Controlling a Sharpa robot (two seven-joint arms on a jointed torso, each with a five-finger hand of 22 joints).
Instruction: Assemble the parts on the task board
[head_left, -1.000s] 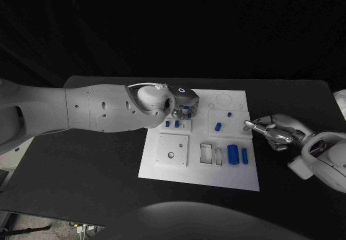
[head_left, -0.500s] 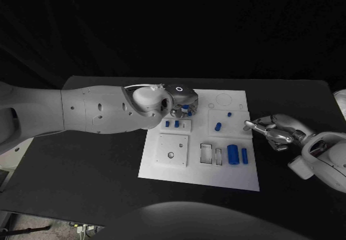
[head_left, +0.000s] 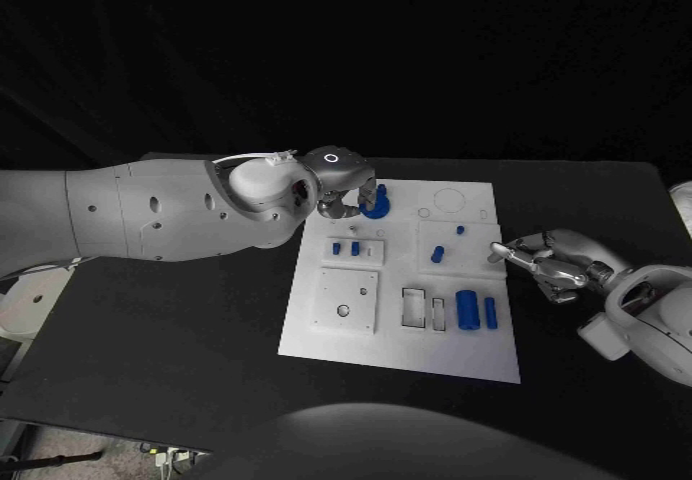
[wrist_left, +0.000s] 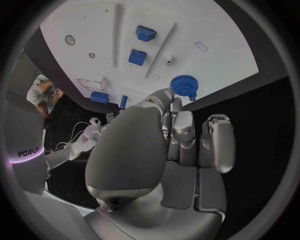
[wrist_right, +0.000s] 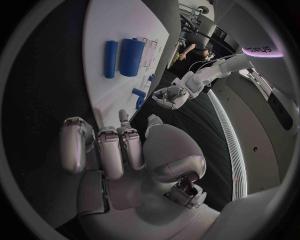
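**Observer:** Where was the left hand at this moment?

**Operator:** I had the left hand (head_left: 346, 190) over the far left corner of the task board (head_left: 389, 345). It was holding a blue gear (head_left: 376, 203). In the left wrist view the gear (wrist_left: 184, 85) sat at the fingertips (wrist_left: 164, 97), by the board's edge (wrist_left: 225, 75). I could not tell whether the gear touched the board or hung just above it.

**Observer:** And the right hand?

**Operator:** I noted the right hand (head_left: 545, 262) off the board's right edge, above the black table (head_left: 188, 350). Its fingers were curled in and nothing was in them. One fingertip (head_left: 496, 249) reached as far as the board's right edge; contact I could not judge. The right wrist view showed the same hand (wrist_right: 119, 150) curled and holding nothing.

**Observer:** What lay on the board?

**Operator:** I logged a large blue cylinder (head_left: 466, 307) and a slimmer blue cylinder (head_left: 489, 311) side by side near the right edge, towards the front. Just left of them were two narrow rectangular slots (head_left: 414, 306). Two small blue pegs (head_left: 345, 247) stood on a raised plate in the middle left. Two more small blue pieces (head_left: 438, 253) sat on a plate further right. A square white plate with holes (head_left: 348, 299) lay at the front left.
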